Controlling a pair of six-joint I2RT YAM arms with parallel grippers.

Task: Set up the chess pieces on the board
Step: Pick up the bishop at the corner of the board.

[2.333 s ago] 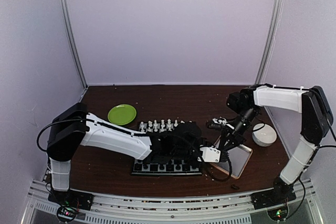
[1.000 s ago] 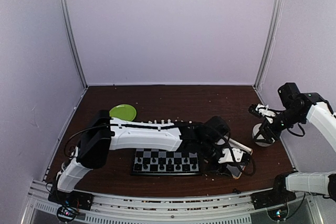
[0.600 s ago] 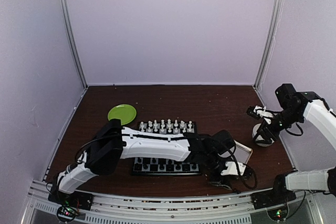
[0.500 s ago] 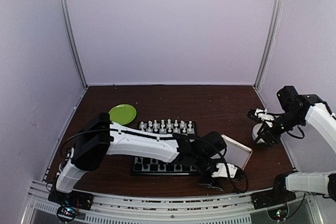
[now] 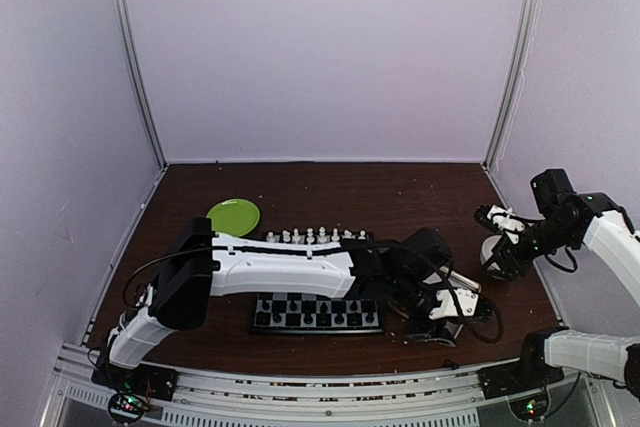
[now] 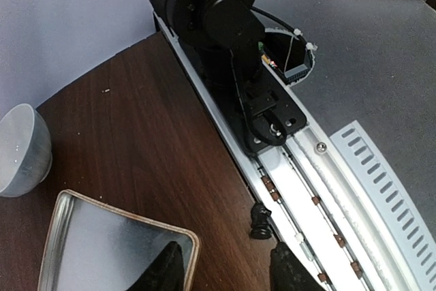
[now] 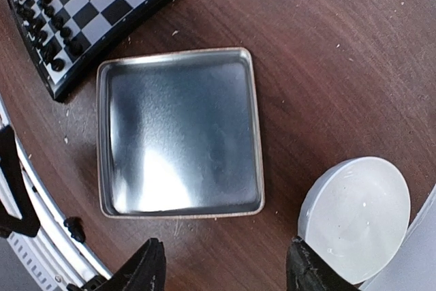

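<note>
Far left is a green plate (image 5: 233, 216), not part of the job. Next is the board (image 5: 256, 328), near the front of the worktop (image 5: 330, 187). The white chess pieces (image 5: 310, 236) stand in a line on its far side. The black chess pieces (image 7: 48, 25) stand along its near side. So I think most of the job is done. I can't count them tho: my left arm (image 5: 280, 267) lies across the middle of the board & hides lots of squares.

Right of the board is the metal tray (image 7: 178, 53). It's empty, no pieces in it. But 1 little black piece (image 6: 259, 219) sits off the board, at the front edge of the worktop, right by the rail (image 6: 303, 175). I think that one has to go on the board, prob the last bit.

My left fingers (image 6: 227, 258) are partway apart w/ nothing between them, just beside the tray corner & near that lost piece. The rail & tray rim are both close, so it's a tight spot to reach.

Far right is a white bowl (image 7: 354, 206). My right fingers (image 7: 226, 250) are wide apart, holding nothing, up above the tray & bowl.
</note>
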